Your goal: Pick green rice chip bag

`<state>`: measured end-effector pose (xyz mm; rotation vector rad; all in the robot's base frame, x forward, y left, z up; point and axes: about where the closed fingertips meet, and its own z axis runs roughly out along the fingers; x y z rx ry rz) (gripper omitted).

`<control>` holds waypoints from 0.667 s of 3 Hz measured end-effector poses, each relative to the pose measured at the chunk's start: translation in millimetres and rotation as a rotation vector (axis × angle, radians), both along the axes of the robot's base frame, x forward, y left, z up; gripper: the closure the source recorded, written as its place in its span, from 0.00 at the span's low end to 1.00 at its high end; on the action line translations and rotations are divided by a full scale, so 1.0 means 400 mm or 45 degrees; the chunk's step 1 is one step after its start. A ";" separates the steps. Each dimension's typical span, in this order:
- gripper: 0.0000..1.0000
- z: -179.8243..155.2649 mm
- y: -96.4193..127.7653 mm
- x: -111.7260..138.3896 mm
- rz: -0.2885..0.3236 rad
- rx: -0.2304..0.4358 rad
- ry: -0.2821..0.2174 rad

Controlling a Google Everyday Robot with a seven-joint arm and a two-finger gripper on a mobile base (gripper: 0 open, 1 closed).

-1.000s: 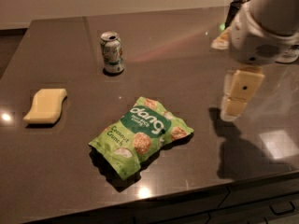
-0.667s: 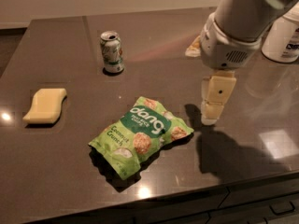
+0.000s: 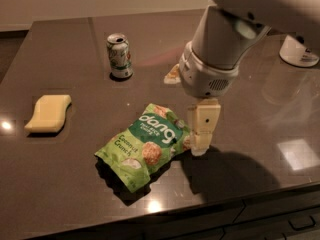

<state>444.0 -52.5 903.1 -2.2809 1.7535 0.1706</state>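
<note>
The green rice chip bag (image 3: 148,148) lies flat on the dark tabletop (image 3: 75,184) near the front middle. It is light green with a dark-green band, a white "dang" logo and "Coconut Crunch" text. My gripper (image 3: 201,134) hangs down from the big white arm (image 3: 220,44) right at the bag's right edge, low over the table. Whether it touches the bag I cannot tell.
A green-and-white soda can (image 3: 119,56) stands upright at the back, left of the arm. A pale yellow sponge (image 3: 48,113) lies at the left. A white round object (image 3: 299,51) sits at the far right. The table's front edge runs close below the bag.
The arm has swung left and forward, bringing my gripper from well right of the bag to its right edge. The bag, can and sponge have not moved.
</note>
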 end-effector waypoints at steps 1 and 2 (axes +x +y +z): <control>0.00 -0.045 0.052 -0.043 0.104 0.004 0.042; 0.00 -0.076 0.089 -0.077 0.183 -0.003 0.066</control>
